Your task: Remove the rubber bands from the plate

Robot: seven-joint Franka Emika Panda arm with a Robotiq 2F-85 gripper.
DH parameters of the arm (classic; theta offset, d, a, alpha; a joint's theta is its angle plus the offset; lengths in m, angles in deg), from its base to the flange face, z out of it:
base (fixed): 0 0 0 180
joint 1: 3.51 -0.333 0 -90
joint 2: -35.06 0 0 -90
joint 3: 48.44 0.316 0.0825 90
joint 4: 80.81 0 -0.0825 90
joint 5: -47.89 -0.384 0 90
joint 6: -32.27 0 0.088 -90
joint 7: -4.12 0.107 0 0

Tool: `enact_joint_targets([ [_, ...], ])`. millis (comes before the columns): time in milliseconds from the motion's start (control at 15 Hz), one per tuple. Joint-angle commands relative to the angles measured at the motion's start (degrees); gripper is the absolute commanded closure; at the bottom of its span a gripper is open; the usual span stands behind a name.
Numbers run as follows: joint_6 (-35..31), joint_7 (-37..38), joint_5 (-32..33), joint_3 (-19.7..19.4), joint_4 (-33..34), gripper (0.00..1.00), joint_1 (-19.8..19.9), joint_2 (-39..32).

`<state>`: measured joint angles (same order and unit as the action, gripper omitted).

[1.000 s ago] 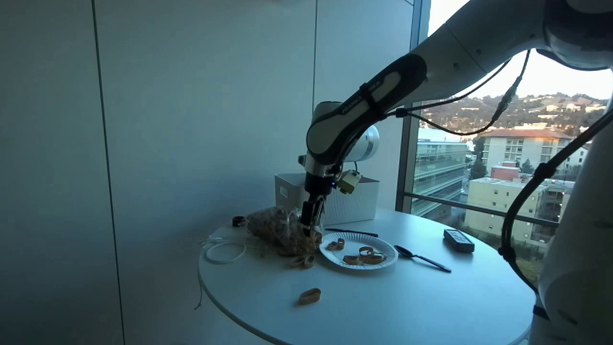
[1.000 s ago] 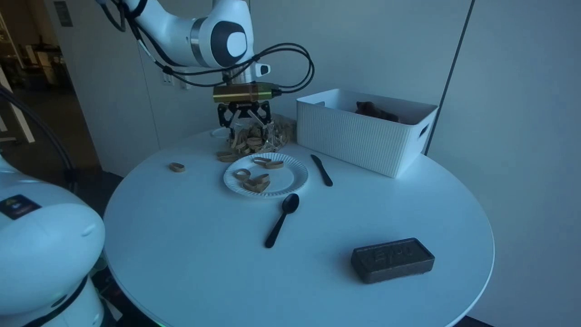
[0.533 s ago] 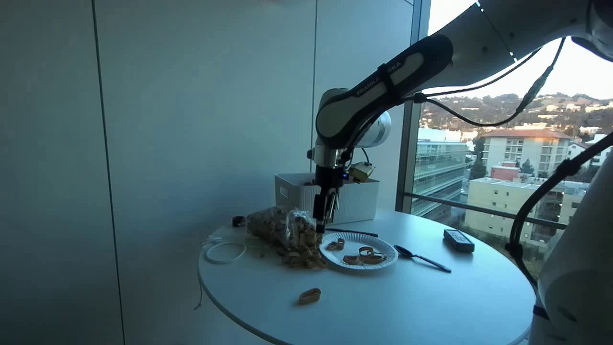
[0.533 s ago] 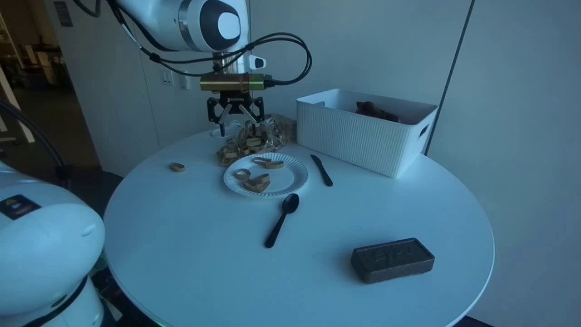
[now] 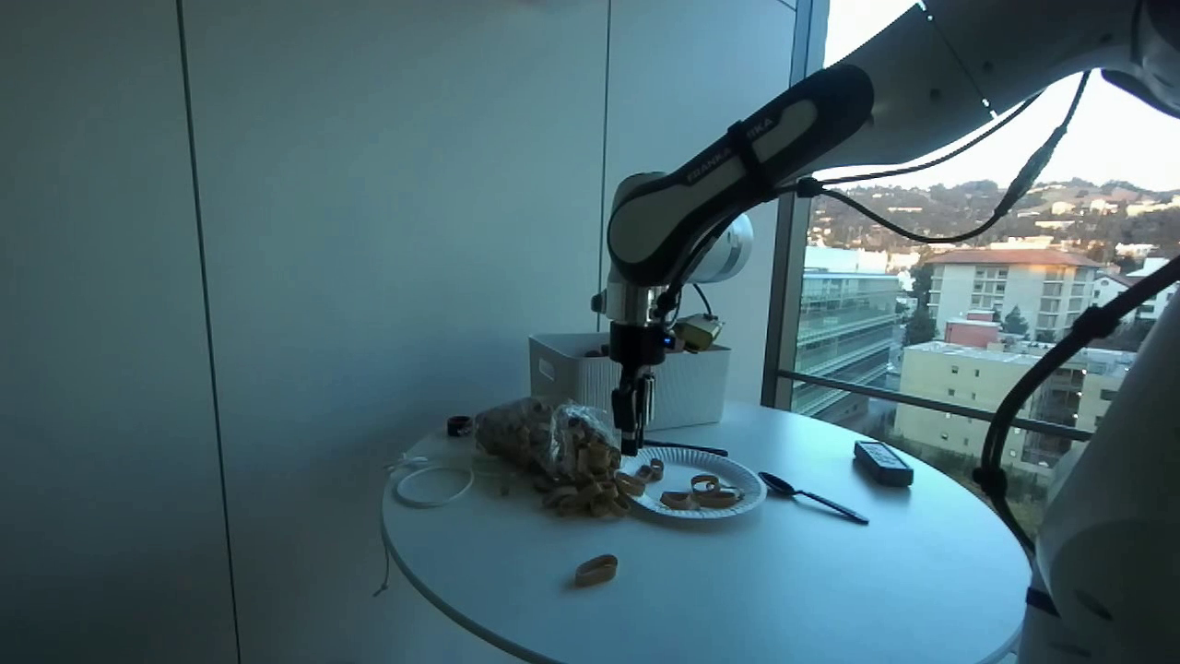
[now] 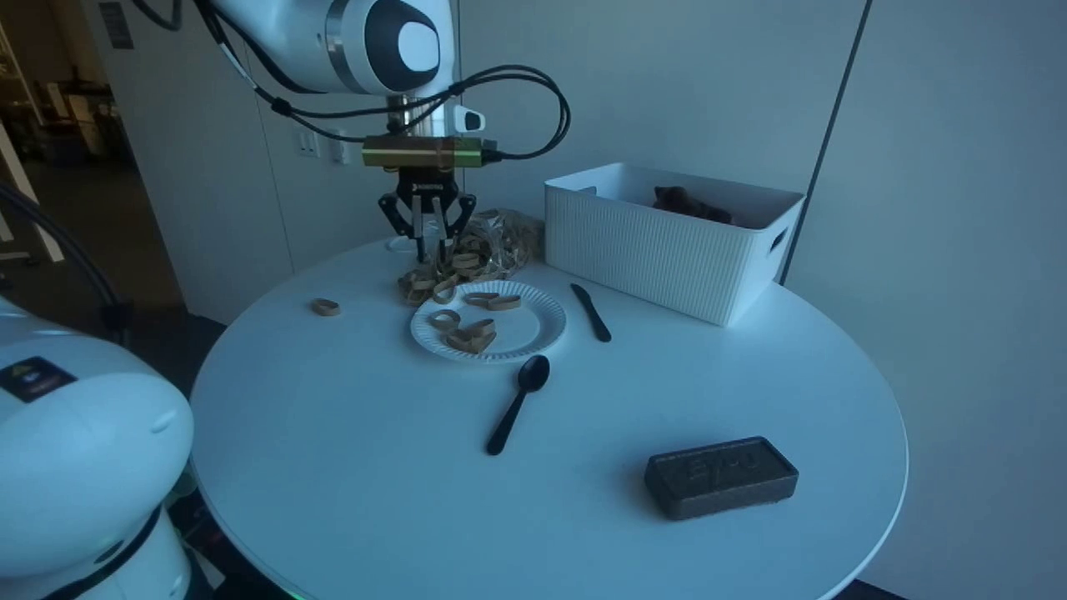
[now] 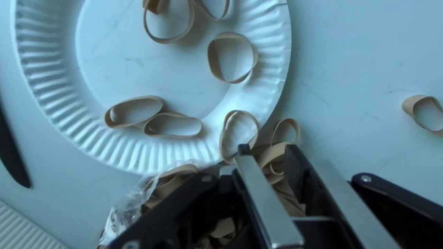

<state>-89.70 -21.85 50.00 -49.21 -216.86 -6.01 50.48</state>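
Lower right in wrist view, I see the gripper (image 7: 268, 149), jaws narrowly apart, seemingly empty; lowering could snag heaped rubber bands (image 7: 275, 152).

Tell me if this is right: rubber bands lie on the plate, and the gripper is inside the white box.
No: the gripper is outside the white box, near the plate, as an exterior view shows. Rubber bands do lie on the plate.

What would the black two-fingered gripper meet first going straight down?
Probably the loose tan rubber bands heaped beside the round white paper plate; how close the gripper sits is unclear.
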Motion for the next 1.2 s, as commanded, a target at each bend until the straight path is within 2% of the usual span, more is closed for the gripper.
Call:
enact_joint_targets([
  [0,3.1,4.1,2.4,-0.1,1.2,0.43,0.7,0.7],
  [133,6.1,7.0,3.6,-0.4,2.3,0.31,1.6,0.3],
  [400,11.6,5.2,1.3,-2.4,4.4,0.01,2.1,-2.3],
  [600,19.0,6.1,-0.3,-3.2,6.3,0.00,2.4,-4.9],
  [800,21.5,7.3,-1.4,-3.5,6.2,0.00,2.7,-7.0],
  [1133,8.6,11.0,-1.4,-3.4,1.1,0.00,3.6,-8.2],
])
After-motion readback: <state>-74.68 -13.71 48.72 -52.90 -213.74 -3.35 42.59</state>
